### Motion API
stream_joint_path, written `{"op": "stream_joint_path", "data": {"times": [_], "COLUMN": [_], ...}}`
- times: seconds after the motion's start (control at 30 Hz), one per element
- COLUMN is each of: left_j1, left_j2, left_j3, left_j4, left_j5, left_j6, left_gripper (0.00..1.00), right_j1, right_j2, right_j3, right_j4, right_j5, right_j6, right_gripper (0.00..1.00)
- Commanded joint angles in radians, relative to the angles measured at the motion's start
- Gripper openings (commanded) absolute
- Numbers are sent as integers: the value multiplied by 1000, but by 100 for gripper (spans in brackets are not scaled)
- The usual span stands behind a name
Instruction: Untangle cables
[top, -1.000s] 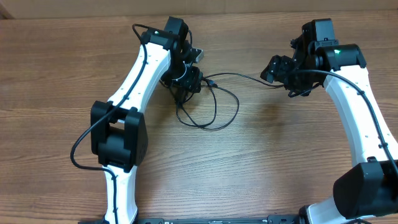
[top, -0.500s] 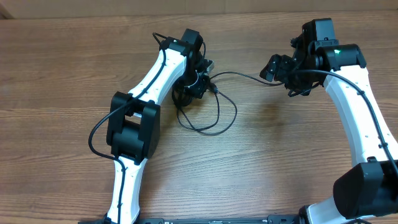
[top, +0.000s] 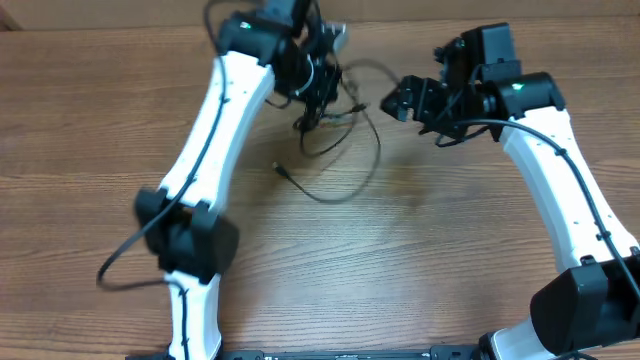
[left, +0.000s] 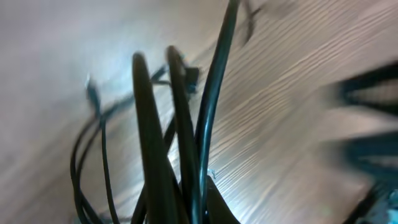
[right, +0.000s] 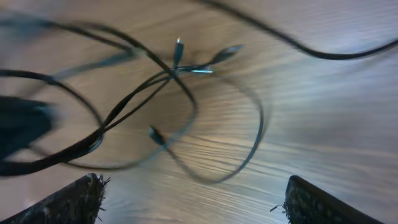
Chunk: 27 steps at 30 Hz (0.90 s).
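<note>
Wood-grain tabletop (top: 90, 110) fills the overhead view, with the cables (top: 350, 165) gathered toward its far side. Your left gripper (top: 314, 95) sits there with its jaws closed tight on a bunch of strands. Its wrist view is blurred, but it shows several black cords rising from between the fingers. From that pinch the rest loops toward you: one wide loop runs down toward the wood, and a loose plug end (top: 278, 168) sits to its left, apart from the gripper. Your right gripper (top: 405, 108) hovers just beside the bundle on its right, jaws spread wide and holding nothing. Its fingertips (right: 68, 202) sit at the two lower corners of its own view, with crossing strands and small connectors ahead of them.

By my reading you are at the pull-apart step: one hand anchors the tangle and the other is ready to pick a strand. The next move calls for bringing the right jaws over one cord only, ideally a stretch leading to a free plug. Close on it, then draw slowly away from the left hand. Where the strands cross in the right wrist view I cannot tell which lies on top, so choose a section clear of that crossing.
</note>
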Motion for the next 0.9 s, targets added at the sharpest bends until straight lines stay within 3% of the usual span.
{"op": "stream_joint_path", "data": {"times": [0.0, 0.2, 0.53, 0.77, 0.87], "left_j1": [0, 0, 20, 29, 63], "left_j2": [-121, -167, -166, -167, -170], "left_j3": [53, 53, 53, 53, 55], "left_j4": [20, 34, 98, 145, 145], "left_j5": [80, 80, 116, 361, 457], "left_j6": [-33, -60, -158, -166, -167], "left_gripper": [4, 4, 4, 4, 4], "right_j1": [29, 66, 146, 164, 161], "right_j2": [-5, -5, -3, 21, 32], "right_j3": [-4, -5, -5, -7, -13], "right_j4": [67, 212, 308, 265, 244], "right_j5": [-145, -214, -269, 62, 153], "right_j6": [1, 144, 193, 565, 599], "right_gripper": [91, 90, 90, 90, 90]}}
